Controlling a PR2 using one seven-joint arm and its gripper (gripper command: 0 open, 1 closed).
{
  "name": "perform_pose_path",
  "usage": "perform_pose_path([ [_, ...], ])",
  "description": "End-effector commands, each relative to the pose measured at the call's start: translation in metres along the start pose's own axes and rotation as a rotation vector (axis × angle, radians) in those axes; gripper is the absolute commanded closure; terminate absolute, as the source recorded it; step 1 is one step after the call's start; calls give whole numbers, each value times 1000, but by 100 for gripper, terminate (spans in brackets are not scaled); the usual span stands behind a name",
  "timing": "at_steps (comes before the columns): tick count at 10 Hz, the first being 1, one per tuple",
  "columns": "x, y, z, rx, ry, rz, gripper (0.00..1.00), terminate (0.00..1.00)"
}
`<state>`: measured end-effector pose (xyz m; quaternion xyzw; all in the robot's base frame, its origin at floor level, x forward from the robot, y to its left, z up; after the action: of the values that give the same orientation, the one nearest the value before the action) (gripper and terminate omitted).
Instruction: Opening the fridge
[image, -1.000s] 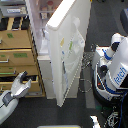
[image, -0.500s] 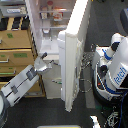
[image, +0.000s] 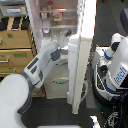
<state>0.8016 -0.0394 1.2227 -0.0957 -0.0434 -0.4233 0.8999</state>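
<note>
Kitchen-lab corner, dark floor, tan cabinet (image: 15, 47) at nine o'clock. Fridge (image: 55, 30) fills twelve o'clock to centre; its door (image: 82, 55) stands swung out, seen nearly edge-on, lit shelves (image: 57, 15) with blurred items exposed behind it. Lower drawers (image: 59, 82) shut.

Arm (image: 35, 67) reaches from seven o'clock up to the door's inner edge; gripper (image: 63, 51) sits against that edge at centre. Cannot tell whether the fingers are spread or pinching: too blurred.

Judgement: opening is mostly done, late swing stage. Next move likely calls for pushing the door wider along its arc, then letting go.

Second white robot (image: 112, 65) at three o'clock, close beside the door, partly cut off. Handle not visible.
</note>
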Motion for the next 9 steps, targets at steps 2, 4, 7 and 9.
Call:
perform_pose_path([
  [2,72,-695,217,8,-177,-776,0,0],
  [4,75,-613,160,54,-125,-739,0,0],
  [7,-27,-331,54,106,-43,-497,0,0],
  [9,-60,-168,6,59,-71,-340,0,0],
])
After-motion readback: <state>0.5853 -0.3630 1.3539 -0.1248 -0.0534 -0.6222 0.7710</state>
